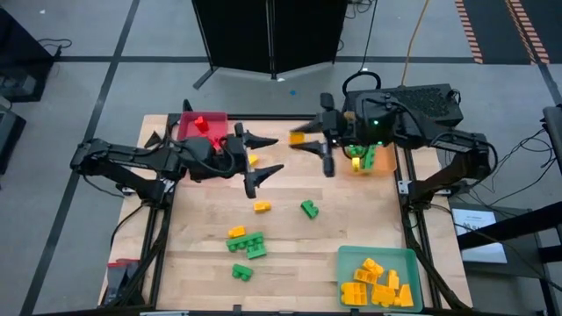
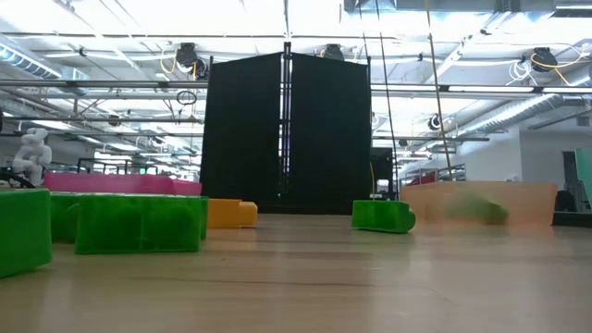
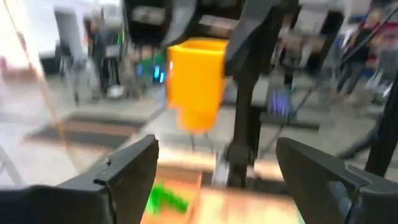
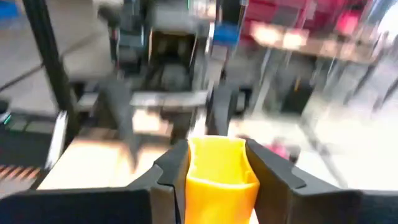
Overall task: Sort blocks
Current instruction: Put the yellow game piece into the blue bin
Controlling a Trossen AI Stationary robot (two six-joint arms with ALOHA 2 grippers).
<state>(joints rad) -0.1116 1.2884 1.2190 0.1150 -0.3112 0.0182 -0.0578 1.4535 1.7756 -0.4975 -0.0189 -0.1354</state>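
A yellow block (image 1: 298,137) hangs in the air over the far middle of the table, with my right gripper (image 1: 304,143) shut on it. In the right wrist view the yellow block (image 4: 217,174) sits between that gripper's fingers. My left gripper (image 1: 274,155) faces it from the table's left, open, holding nothing. The left wrist view shows the yellow block (image 3: 196,81) ahead of my left gripper (image 3: 216,150). Loose yellow and green blocks (image 1: 248,246) lie flat on the table, nearer the front edge. My right gripper pinches the yellow block by two opposite sides (image 4: 191,171) between its two fingers. The fingers (image 4: 273,174) come in about level from the table's right. The block is lifted clear of the table.
A red tray (image 1: 216,117) with a red block stands at the far left. An orange tray (image 1: 386,165) with green blocks stands at the far right. A teal tray (image 1: 351,256) with several yellow blocks stands at the near right. Single blocks (image 1: 309,209) lie mid-table.
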